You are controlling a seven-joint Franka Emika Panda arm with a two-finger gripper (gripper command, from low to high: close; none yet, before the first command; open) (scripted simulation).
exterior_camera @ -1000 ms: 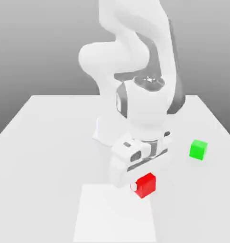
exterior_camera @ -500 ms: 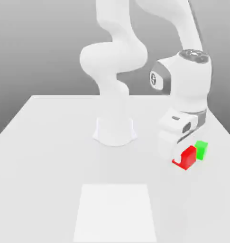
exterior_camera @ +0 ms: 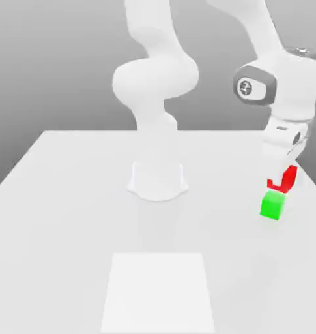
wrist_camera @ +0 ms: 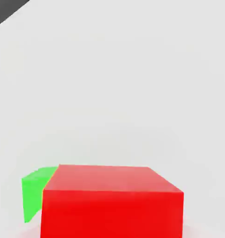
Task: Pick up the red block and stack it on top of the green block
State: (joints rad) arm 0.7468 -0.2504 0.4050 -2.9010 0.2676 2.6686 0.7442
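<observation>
Red block (exterior_camera: 282, 181) is clamped in the closed jaws of the gripper (exterior_camera: 284, 176) and hangs just above the green block (exterior_camera: 272, 205), which rests on the counter (exterior_camera: 69, 215) at the exterior view's right. To complete the step well, centre the red block squarely over the green one, since the hand view shows the green block (wrist_camera: 35, 195) offset to one side behind the red block (wrist_camera: 112, 202), then lower until the faces meet before releasing. Compared with one second ago, the arm has swung from the middle of the counter to the exterior view's right, carrying the red block with it.
</observation>
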